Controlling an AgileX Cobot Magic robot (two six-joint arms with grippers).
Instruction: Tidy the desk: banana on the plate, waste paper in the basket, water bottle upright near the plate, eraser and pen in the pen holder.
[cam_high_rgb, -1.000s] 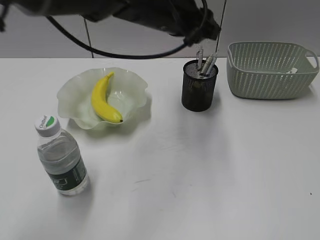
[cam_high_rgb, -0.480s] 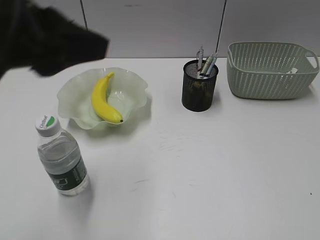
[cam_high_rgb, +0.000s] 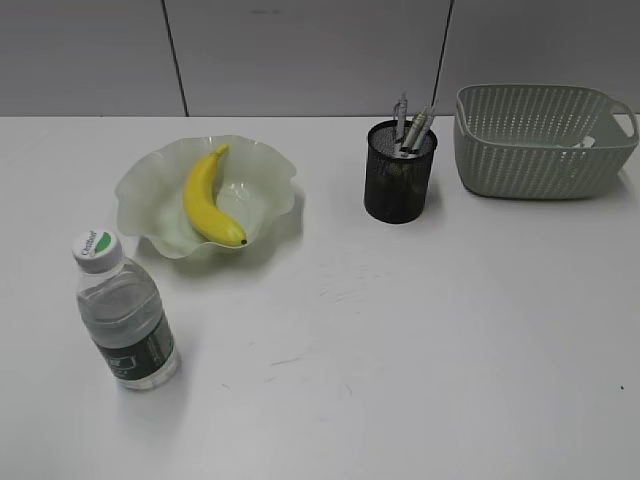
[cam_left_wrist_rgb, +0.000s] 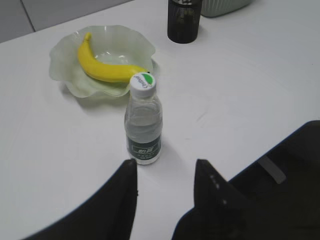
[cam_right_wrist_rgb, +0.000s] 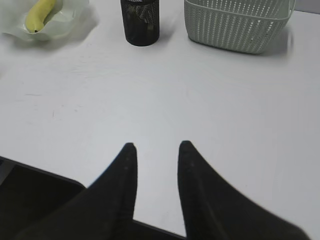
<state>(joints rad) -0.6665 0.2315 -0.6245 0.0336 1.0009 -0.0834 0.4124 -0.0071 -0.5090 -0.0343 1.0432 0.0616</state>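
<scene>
Left arm gone; water bottle (cam_left_wrist_rgb: 143, 120) beyond jaws.

Robot body shows only in the wrist views; none of it is in the exterior view. Left matte black two-fingered gripper (cam_left_wrist_rgb: 166, 175): two broad dark fingers (cam_left_wrist_rgb: 125, 187) with rounded tips, wider toward the base, plain surfaces. A black angular housing block (cam_left_wrist_rgb: 280, 170) beside it carries a small grey slanted mark. Right matte black two-fingered gripper (cam_right_wrist_rgb: 156, 149): two tapered fingers (cam_right_wrist_rgb: 129, 165) ending in narrow rounded points, smooth, uniformly black. A flat black base panel (cam_right_wrist_rgb: 35, 200) sits lower left. Screws and cables can't be made out.
</scene>
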